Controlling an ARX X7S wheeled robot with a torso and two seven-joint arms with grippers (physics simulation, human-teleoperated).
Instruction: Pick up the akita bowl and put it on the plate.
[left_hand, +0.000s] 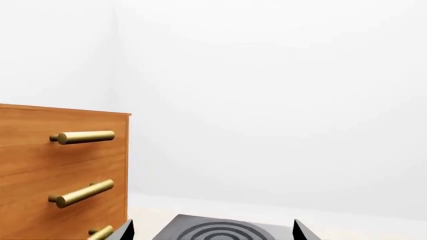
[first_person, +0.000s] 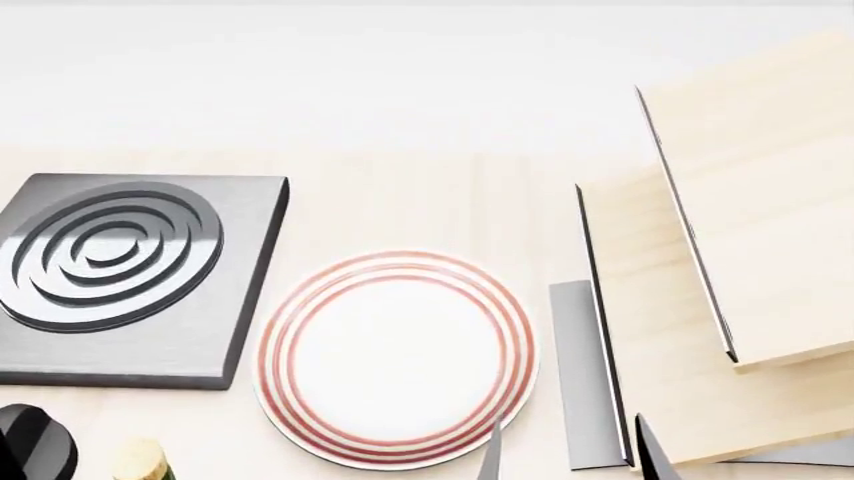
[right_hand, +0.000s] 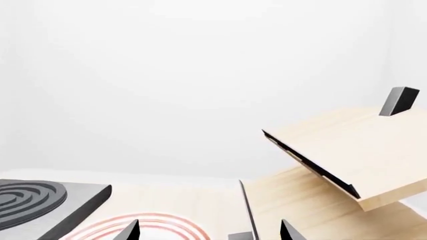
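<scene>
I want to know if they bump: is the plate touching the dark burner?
Apart. The head view shows a thin strip of table between the plate and the burner.

Little of your robot shows — only fingertips. In the left wrist view, the left gripper's two black, wedge-shaped fingertips (left_hand: 123, 231) poke in as sharp matte points. The right gripper's pair of black pointed fingertips (right_hand: 130, 231) look the same — plain, with no markings, screws or cables visible.

Plate (first_person: 396, 358) top bare, open from above. Burner (first_person: 127, 275) close on left side, 2 tilted wooden shelves (first_person: 747, 230) crowd right side.
</scene>
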